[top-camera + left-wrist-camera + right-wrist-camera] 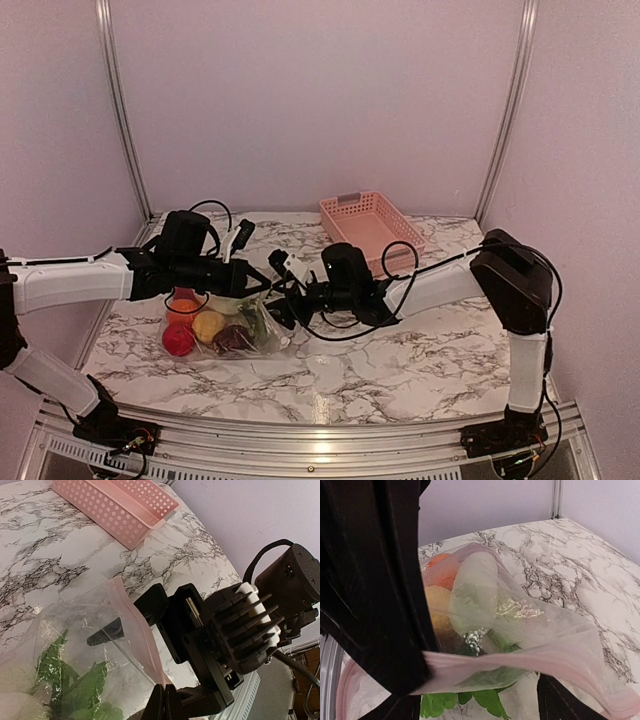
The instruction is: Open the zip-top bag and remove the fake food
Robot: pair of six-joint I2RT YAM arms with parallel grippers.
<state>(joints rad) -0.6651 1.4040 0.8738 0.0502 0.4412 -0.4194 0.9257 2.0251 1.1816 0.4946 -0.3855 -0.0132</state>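
Note:
The clear zip-top bag lies on the marble table at centre left, its pink zip strip lifted at the right end. Inside are fake food pieces: a red one, an orange one, a yellow one, a dark red one and green leaves. My left gripper is shut on the zip strip at the bag's mouth. My right gripper faces the mouth with jaws wide apart, the strip stretched across between them. In the top view both grippers meet at the bag's right end, left and right.
A pink slatted basket stands at the back right of the table, also in the left wrist view. Metal frame posts rise at the back corners. The table's front rail runs near the arm bases.

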